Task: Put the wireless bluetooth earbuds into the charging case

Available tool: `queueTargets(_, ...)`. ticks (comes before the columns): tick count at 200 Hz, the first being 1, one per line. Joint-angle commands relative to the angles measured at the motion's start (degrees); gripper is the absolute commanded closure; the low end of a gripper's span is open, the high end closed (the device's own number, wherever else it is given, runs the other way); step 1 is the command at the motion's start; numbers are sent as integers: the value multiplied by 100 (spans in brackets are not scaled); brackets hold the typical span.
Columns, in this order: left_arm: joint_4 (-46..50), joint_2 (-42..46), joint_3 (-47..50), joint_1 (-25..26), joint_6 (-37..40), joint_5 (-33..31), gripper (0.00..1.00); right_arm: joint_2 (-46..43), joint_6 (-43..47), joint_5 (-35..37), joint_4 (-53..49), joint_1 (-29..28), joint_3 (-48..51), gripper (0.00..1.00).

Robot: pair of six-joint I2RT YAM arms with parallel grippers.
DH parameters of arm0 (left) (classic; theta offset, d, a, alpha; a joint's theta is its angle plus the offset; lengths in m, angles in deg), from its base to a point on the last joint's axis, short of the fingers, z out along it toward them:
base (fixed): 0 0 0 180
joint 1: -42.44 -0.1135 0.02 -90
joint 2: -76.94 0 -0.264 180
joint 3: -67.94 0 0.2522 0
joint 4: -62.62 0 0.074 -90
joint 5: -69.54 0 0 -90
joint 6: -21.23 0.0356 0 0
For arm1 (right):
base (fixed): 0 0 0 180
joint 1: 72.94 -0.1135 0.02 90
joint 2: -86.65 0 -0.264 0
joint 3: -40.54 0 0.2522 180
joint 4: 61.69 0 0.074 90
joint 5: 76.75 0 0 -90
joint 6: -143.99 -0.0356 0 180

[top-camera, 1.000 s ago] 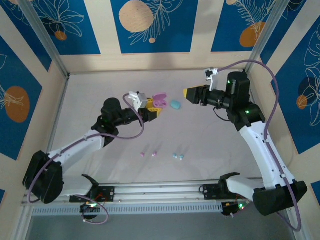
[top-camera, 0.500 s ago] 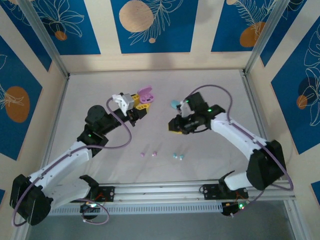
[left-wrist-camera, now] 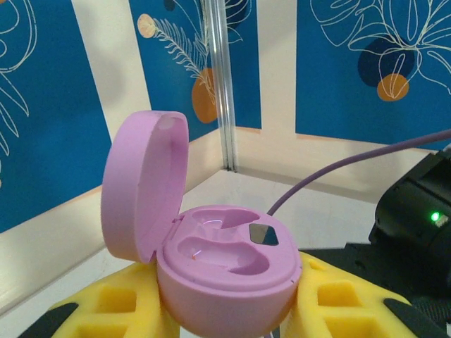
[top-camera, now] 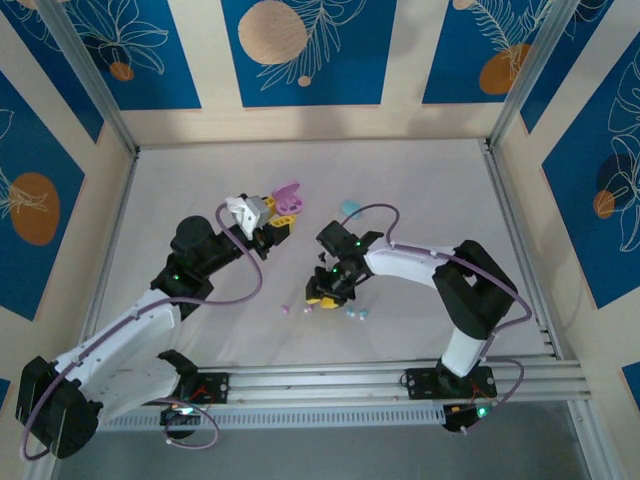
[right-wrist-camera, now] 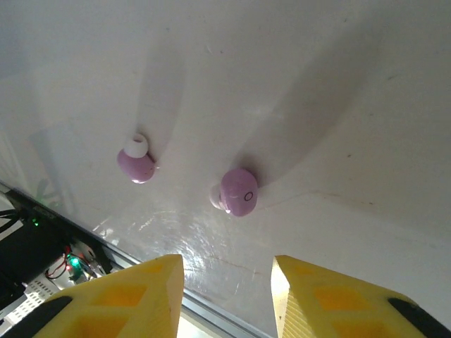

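Two glossy pink earbuds [right-wrist-camera: 238,191] with white tips, right fingers [right-wrist-camera: 127,296] apart above, left fingers [left-wrist-camera: 338,299] clamped on open pink case [left-wrist-camera: 225,274]

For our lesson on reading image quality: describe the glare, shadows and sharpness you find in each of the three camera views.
Right wrist view: a bright sheen on the table near the yellow fingers; the pink earbuds cast long, soft shadows. Left wrist view: the open pink case is sharp, with small highlights in its wells. Top view: even light, no strong glare.
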Motion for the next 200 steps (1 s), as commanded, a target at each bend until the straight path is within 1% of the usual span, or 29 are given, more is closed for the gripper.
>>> queueTargets(1, -47, 88, 35, 52, 115, -84, 74, 211, -320, -26, 148, -92, 3, 62)
queueTargets(49, -25, 71, 35, 49, 137, -78, 74, 487, -331, 0, 256, -126, -24, 62)
queueTargets(137, -60, -51, -5, 49, 130, -51, 74, 761, -124, -75, 413, -151, -287, 70)
queueTargets(200, -78, -110, -26, 48, 124, -66, 74, 892, 104, -124, 245, -231, -603, 70)
